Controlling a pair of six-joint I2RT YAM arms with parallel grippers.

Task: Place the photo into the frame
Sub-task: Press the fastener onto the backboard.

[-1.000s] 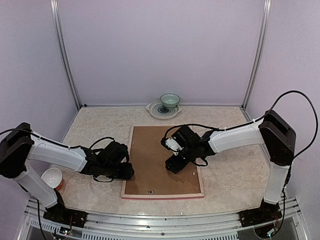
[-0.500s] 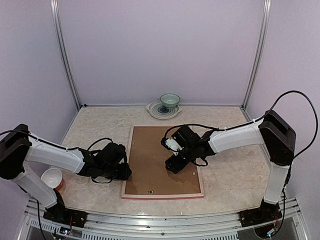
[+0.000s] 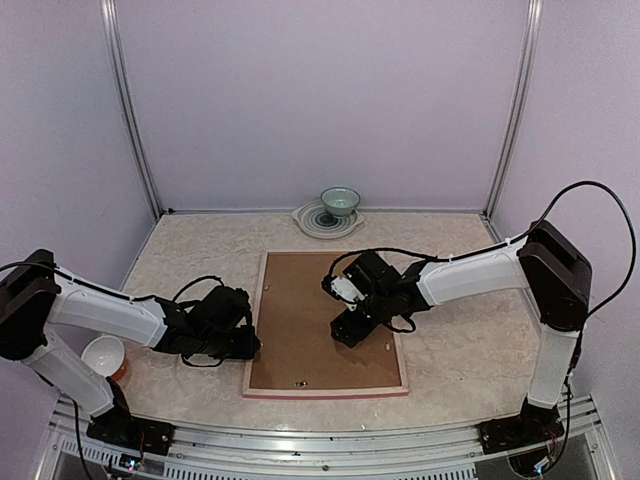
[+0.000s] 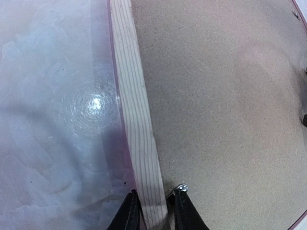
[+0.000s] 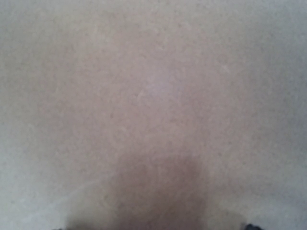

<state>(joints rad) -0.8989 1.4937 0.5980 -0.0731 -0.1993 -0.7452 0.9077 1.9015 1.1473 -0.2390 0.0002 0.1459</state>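
Observation:
The frame (image 3: 330,391) lies face down on the table, showing pale wood rails and a pink lower edge. A brown backing board (image 3: 305,320) fills it. The photo is hidden. My left gripper (image 3: 252,347) is at the frame's left rail (image 4: 134,105). In the left wrist view this gripper (image 4: 154,203) straddles the rail narrowly, one finger against its outer side and a thin dark gap at the other. My right gripper (image 3: 345,332) points down onto the middle of the backing board (image 5: 153,96). Its dark tips sit wide apart at the bottom corners of the right wrist view, with nothing between them.
A teal bowl (image 3: 340,202) stands on a patterned plate (image 3: 312,222) at the back wall. A white bowl (image 3: 103,354) sits at the near left beside my left arm. A small metal tab (image 4: 181,188) shows on the backing next to the rail.
My left gripper has drifted slightly left across the frame's left rail. The right arm and the frame have not moved.

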